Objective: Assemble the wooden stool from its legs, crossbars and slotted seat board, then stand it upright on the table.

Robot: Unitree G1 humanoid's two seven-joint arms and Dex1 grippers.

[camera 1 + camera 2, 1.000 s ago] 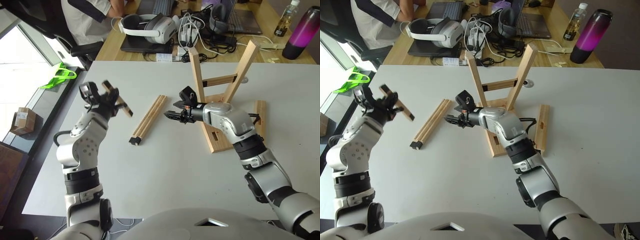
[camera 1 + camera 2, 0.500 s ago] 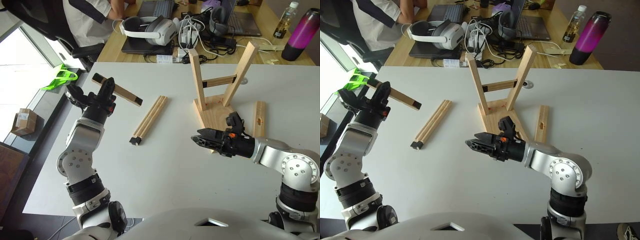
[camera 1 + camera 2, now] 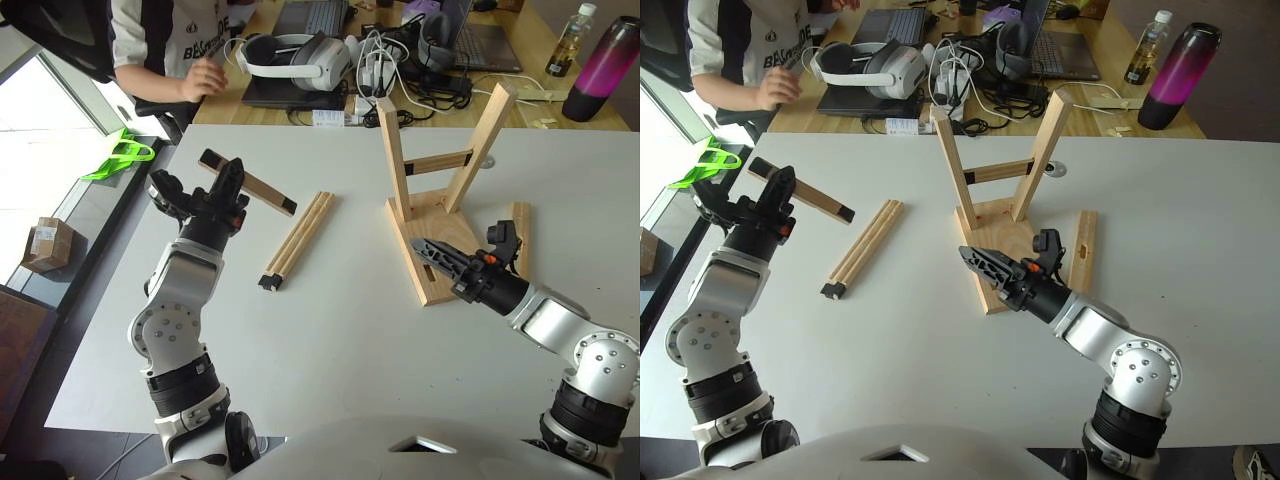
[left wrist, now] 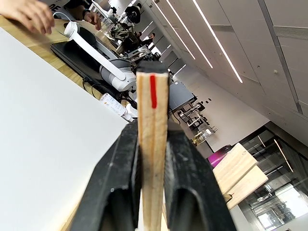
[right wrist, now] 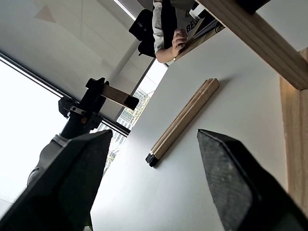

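The slotted seat board [image 3: 432, 262] lies flat on the white table with two legs [image 3: 393, 153] standing up from it, joined by a crossbar [image 3: 440, 160]. My right gripper [image 3: 432, 256] hovers open over the board's near end, its fingers [image 5: 72, 178] spread wide. A slotted wooden piece [image 3: 517, 238] lies right of the board. Two legs [image 3: 297, 237] lie side by side mid-table. My left gripper [image 3: 230, 182] is raised at the table's left and shut on a black-tipped wooden bar [image 3: 262, 192], which shows between the fingers [image 4: 115, 183] as the bar [image 4: 152, 110].
Behind the table stands a wooden desk with a headset [image 3: 300, 52], laptops and cables [image 3: 380, 60]. A purple bottle [image 3: 603, 62] stands at the back right. The table's left edge [image 3: 140, 230] runs beside my left arm.
My right gripper has swung right and back from the bare table onto the seat board's near end. The left gripper has shifted slightly right and tilted the bar.
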